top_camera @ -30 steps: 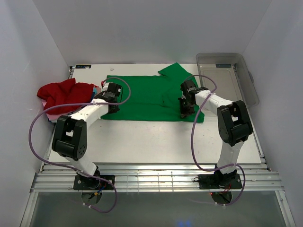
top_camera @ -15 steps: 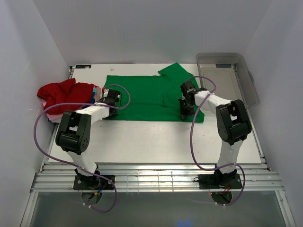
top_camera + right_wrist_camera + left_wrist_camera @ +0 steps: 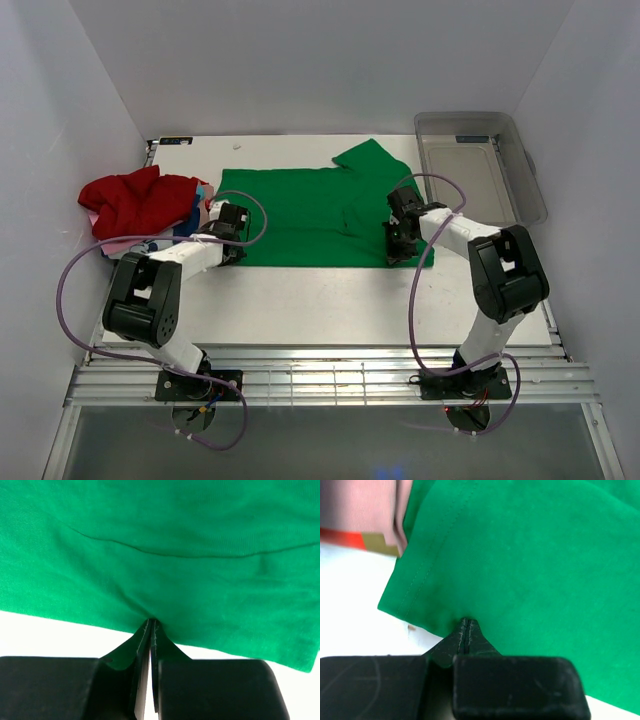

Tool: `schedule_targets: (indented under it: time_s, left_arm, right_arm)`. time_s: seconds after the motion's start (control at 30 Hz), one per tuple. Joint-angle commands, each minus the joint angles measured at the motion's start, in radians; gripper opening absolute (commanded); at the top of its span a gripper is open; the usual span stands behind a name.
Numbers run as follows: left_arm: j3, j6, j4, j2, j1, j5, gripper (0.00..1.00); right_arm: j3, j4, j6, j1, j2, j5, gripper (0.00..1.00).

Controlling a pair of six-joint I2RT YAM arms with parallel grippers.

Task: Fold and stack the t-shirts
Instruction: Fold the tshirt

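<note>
From above, the green shirt point(image 3: 310, 215) lies spread flat across the middle of the table point(image 3: 320, 300), one sleeve pointing to 1 o'clock. At its 9 o'clock the red shirt point(image 3: 130, 200) sits in a loose heap on top of the pink shirt point(image 3: 112, 244), just beside the green one's left edge. The left gripper point(image 3: 232, 243) is at the shirt's 7 o'clock corner and the right gripper point(image 3: 400, 247) at its 5 o'clock corner, both on the near hem. The clear bin point(image 3: 530, 190) stands at the table's 2 o'clock, and I see nothing in it.

In the left wrist view, the left gripper point(image 3: 465, 627) has its jaws pressed together, pinching the green shirt point(image 3: 530, 555) at the near hem, close to the stitched corner. The pink shirt point(image 3: 370, 505) shows at 10 o'clock.

In the right wrist view, the right gripper point(image 3: 151, 625) likewise pinches the green shirt point(image 3: 160, 555) at its near edge, the cloth puckering at the tips.

The shirt looks light, limp and thin. It should drape and wrinkle, so hem corners are the sound places to hold it.
</note>
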Motion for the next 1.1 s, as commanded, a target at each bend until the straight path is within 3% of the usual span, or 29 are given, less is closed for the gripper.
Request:
schedule_targets:
  time_s: [0.0,0.33,0.57,0.8,1.07]
  left_arm:
    - [-0.048,-0.042,-0.187,0.004,0.01,0.077,0.0]
    - [-0.088,-0.169,-0.286,-0.079,-0.075,0.16,0.0]
    - [0.079,-0.152,-0.38,-0.198,-0.09,0.107,0.0]
    - [0.212,-0.097,-0.371,-0.067,-0.086,0.011,0.0]
    - [0.184,-0.068,-0.294,0.074,-0.084,0.025,0.0]
  right_arm:
    - [-0.114,-0.065,0.005,0.012,-0.044,0.016,0.08]
    - [-0.237,-0.058,0.068,0.07,-0.184,-0.002,0.08]
    - [-0.09,-0.14,0.064,0.072,-0.201,0.04,0.08]
    - [0.074,-0.21,0.05,0.072,-0.175,0.103,0.08]
    - [0.082,-0.2,0.025,0.067,-0.098,0.166,0.08]
